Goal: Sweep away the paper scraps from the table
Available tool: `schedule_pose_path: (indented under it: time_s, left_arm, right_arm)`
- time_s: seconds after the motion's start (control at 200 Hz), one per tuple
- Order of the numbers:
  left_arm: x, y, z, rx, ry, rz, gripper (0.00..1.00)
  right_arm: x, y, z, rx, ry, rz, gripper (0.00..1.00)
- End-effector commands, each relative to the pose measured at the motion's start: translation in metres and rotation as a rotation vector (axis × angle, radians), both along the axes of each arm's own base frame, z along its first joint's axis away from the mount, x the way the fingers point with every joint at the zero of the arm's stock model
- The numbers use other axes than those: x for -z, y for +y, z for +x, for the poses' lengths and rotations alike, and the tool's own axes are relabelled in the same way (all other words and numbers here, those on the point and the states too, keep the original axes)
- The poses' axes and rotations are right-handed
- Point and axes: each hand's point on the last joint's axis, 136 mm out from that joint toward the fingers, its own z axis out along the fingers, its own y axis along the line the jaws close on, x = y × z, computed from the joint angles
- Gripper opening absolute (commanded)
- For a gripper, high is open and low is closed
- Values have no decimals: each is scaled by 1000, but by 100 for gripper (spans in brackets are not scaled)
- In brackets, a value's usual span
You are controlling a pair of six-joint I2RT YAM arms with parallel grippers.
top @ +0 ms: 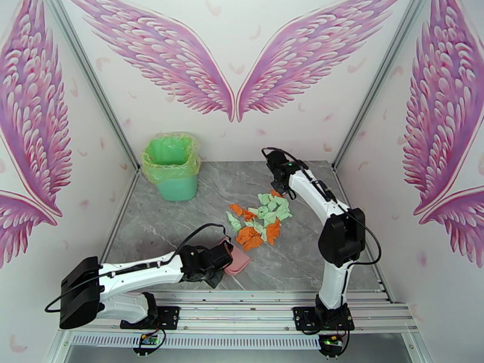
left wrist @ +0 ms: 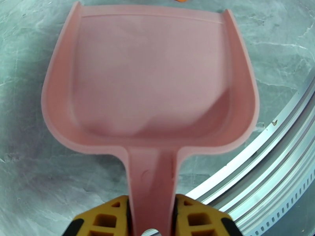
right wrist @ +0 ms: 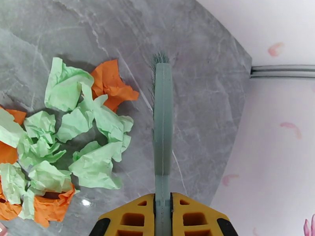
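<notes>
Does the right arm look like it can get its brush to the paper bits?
Probably yes. The right tool holds the brush just beside the paper scraps, with only bare table between them.

From my console I can read no text, label, brand or number, not on the table (top: 145, 225), the pink dustpan (left wrist: 149, 75), the teal brush (right wrist: 162, 115) or the green bin (top: 172, 170).

White walls (top: 242, 13) bear pink wing murals (top: 169, 55); silver corner posts (top: 88, 74).
</notes>
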Motion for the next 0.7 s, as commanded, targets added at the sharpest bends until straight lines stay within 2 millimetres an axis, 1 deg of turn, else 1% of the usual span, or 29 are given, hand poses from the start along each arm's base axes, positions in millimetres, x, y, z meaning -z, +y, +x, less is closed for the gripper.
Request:
schedule_pose_path:
  time_s: [0.0,0.19,0.295,0.375,0.425,0.55,0.695]
  left_arm:
    - [6,-1,1,29,-9,25,0]
    - [16,-6,3,46,5,64,0]
    - [21,-10,5,55,6,74,0]
    - [22,-13,7,60,2,78,0]
    - [21,-14,9,62,-4,80,0]
    - [18,-17,12,69,-16,74,0]
    - [16,-21,17,76,-25,73,0]
  right_arm:
    - [9,-4,6,-6,5,-42,0]
    - [25,3,1,-25,65,-35,0]
    - [39,7,-6,-39,119,-62,0]
    - [48,14,-12,-54,149,-68,0]
    - [52,19,-17,-64,164,-64,0]
    - [55,31,-30,-91,183,-48,0]
    - [60,46,-54,-125,220,-39,0]
